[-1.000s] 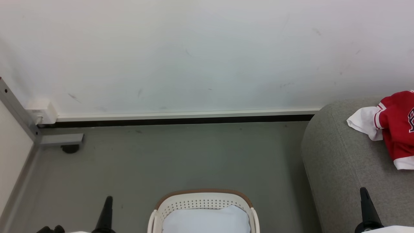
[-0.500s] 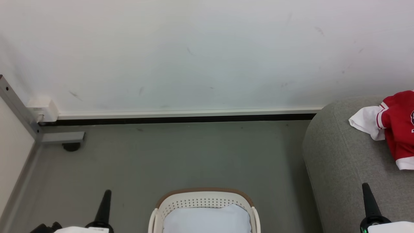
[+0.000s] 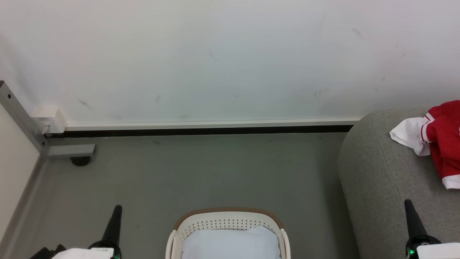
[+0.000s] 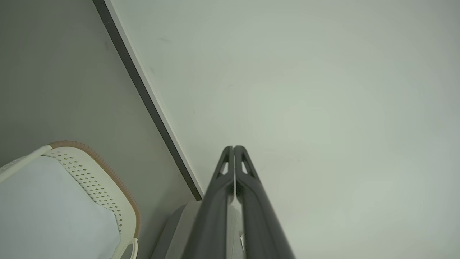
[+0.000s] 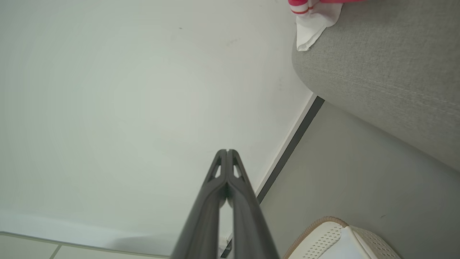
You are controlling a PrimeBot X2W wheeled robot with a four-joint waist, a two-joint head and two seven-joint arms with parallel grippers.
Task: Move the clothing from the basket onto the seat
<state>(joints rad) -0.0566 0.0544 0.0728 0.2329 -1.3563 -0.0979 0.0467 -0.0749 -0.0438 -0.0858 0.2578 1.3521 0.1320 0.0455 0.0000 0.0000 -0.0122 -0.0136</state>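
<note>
Well, start with the biggest piece. The seat (image 3: 381,172) rises at the right of the scene, and the clothing (image 3: 444,144) already lies on top of it toward the far right. A white sleeve spreads out to the left, and the red body runs off the edge of the head view. You can judge the main move as done for that garment.

The basket (image 3: 226,213) stands on the grey floor (image 3: 215,169) near the robot, in the middle, close to the seat's rounded end and well apart from the clothing. What you see inside it is a plain pale pad (image 3: 230,242). The bottom of the view cuts off its near part, so you cannot tell whether another garment lies there. If none does, the task looks finished, and all that is left for you is a check of that near half.

The left gripper (image 4: 234,148) has its fingers pressed together, tip against tip, holding nothing. It points toward the far wall (image 3: 215,54), left of the basket. The right gripper (image 5: 227,151) is likewise closed tip to tip and empty, above the near end of the seat.

As for writing, you will find none that can be read. The garment's front is mostly out of view, its red-and-white striped cuff carries no letters, and the basket shows no brand or label. A small green light (image 3: 410,253) glows at the right wrist.
</note>
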